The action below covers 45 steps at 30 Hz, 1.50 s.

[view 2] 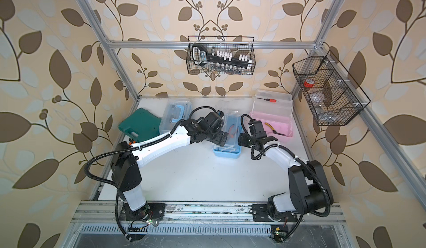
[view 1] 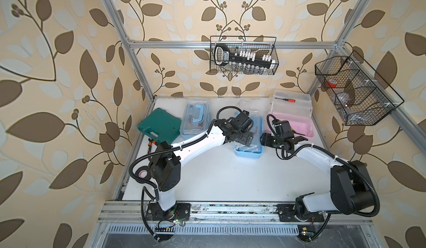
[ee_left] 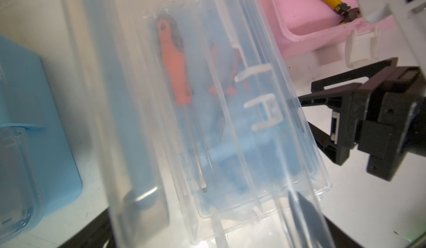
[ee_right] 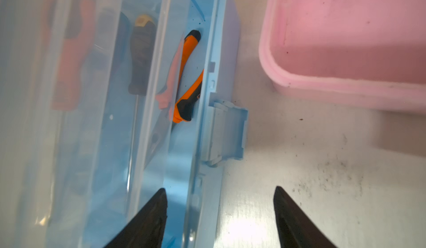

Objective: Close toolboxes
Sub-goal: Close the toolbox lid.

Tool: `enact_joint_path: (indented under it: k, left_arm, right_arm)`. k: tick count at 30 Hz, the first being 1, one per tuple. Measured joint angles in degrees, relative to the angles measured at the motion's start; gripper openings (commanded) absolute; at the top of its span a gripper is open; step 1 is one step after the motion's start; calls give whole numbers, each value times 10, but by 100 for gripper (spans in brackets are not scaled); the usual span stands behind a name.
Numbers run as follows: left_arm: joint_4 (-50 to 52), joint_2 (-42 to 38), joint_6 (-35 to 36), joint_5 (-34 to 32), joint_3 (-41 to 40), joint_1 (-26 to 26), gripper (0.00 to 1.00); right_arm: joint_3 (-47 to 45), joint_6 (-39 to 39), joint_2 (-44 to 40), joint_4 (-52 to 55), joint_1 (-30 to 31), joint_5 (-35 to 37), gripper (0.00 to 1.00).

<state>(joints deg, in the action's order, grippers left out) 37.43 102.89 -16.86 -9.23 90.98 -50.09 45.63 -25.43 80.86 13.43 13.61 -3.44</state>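
Right wrist view: the right tool (ee_right: pixel 219 188) has its 2 fingers spread apart and grips nothing. One finger hangs over the edge of the middle blue toolbox (ee_right: pixel 213 39), the other over the bare surface (ee_right: pixel 299 166). That toolbox's clear lid (ee_right: pixel 92 120) leans over the tools inside but does not look seated on the rim, and the side latch (ee_right: pixel 228 134) hangs unfastened.

In a top view the left tool (view 1: pixel 244 140) sits over the same toolbox with its jaws wide. The left wrist view shows the lid lying across them, and I cannot tell whether they press on it.

The pink toolbox (view 1: pixel 290 125), just to the right of the middle blue toolbox, has its lid (view 1: pixel 291 102) upright and fully open. The second blue toolbox (view 1: pixel 194 117), near the middle one on its left, has its lid down; whether it is latched is too small to see.

My judgement: 1 of 3 looks closed, 1 is partway, and the pink one is left to do.
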Motion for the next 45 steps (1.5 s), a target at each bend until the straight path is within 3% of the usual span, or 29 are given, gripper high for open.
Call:
enact_joint_path:
  k: [14,27,45]
  left_arm:
    - [7,27,9,-6,36,-17,99]
    - [56,59,33,-34,88,-49,99]
    - [76,62,58,18,116,-66,99]
  right_arm:
    - [-13,-5,-83,24,-47,30,71]
    - [-21,-5,-55,21,-59,30,71]
    - [-40,-10,-9,-7,-69,23,66]
